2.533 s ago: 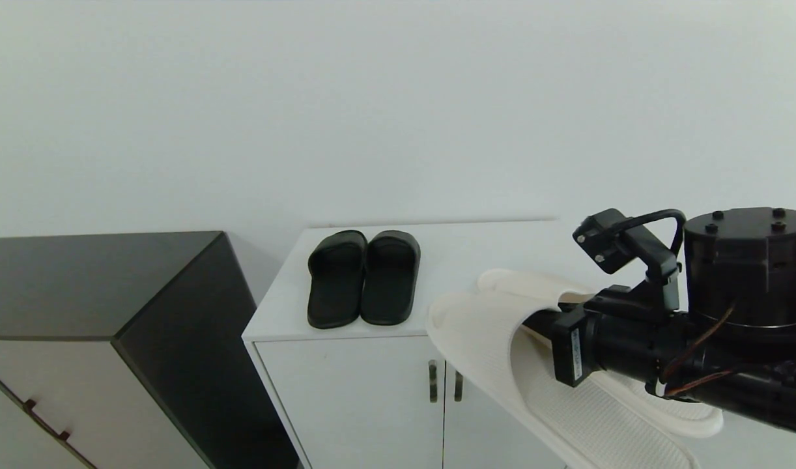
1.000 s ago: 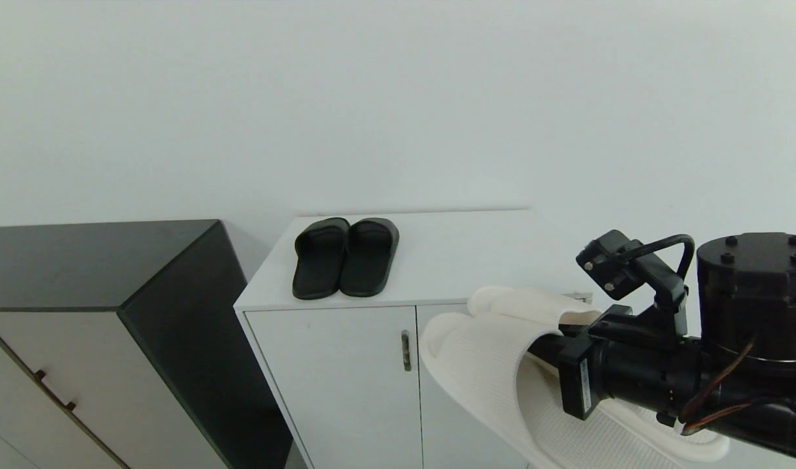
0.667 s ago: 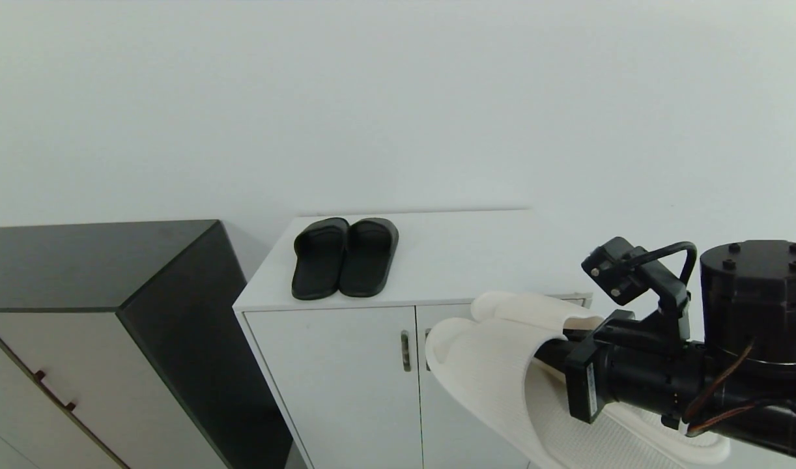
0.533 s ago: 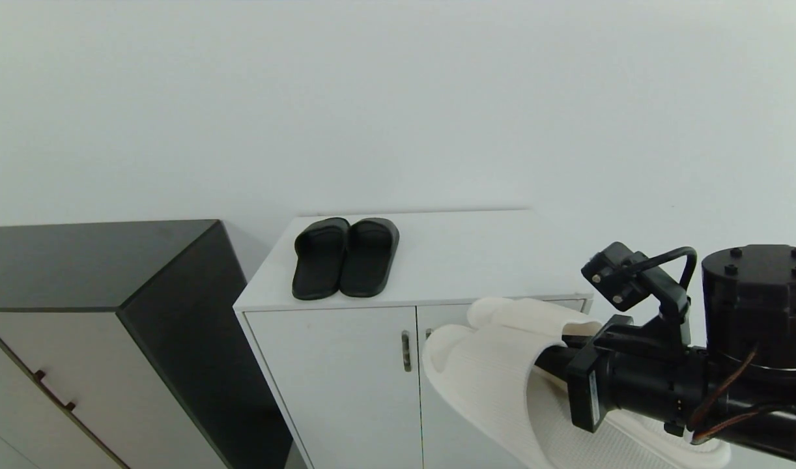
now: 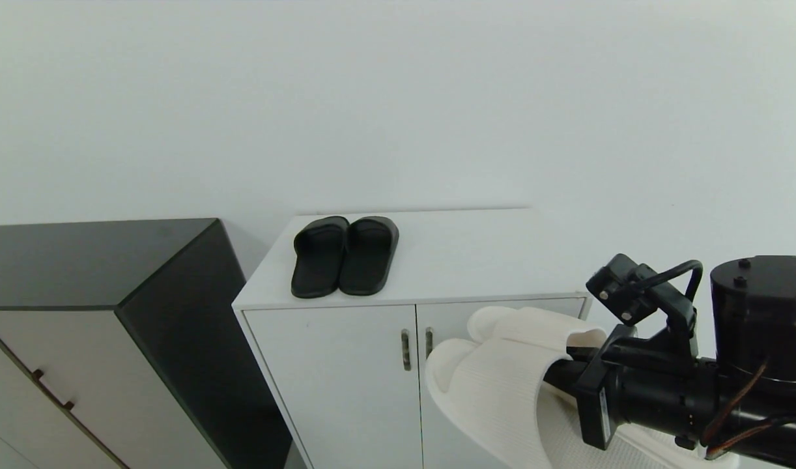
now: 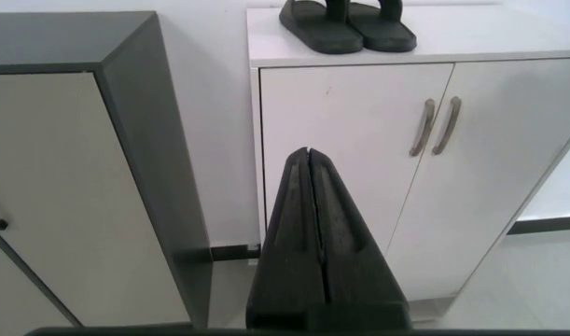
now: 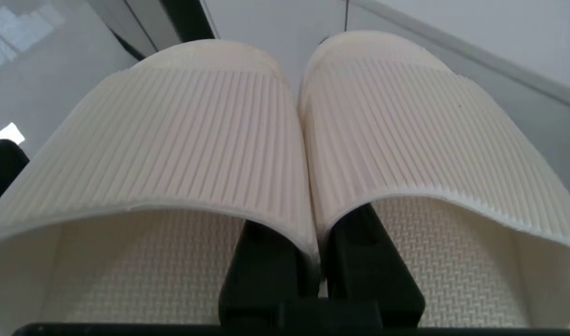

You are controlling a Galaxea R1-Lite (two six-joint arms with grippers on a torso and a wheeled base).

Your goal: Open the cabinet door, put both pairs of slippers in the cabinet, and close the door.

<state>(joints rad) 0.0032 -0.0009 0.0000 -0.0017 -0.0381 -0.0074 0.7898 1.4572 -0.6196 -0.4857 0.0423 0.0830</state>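
While my right gripper (image 7: 317, 257) is clamped on the white slippers (image 5: 496, 378), one finger under each strap pinching their inner sides together, the pair hangs in the air before the right door of the white cabinet (image 5: 333, 384). My left gripper (image 6: 309, 163) has its fingers pressed together on nothing, facing the cabinet front. Both doors are closed, handles (image 5: 406, 350) side by side. Black slippers (image 5: 344, 256) lie on the cabinet top, toward its left end, a dark unit (image 5: 98, 267) just beside

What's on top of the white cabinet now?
The black slippers lie side by side near the white cabinet's left end. The white slippers hang in the right gripper before the right door. Both doors are shut, hiding the inside.
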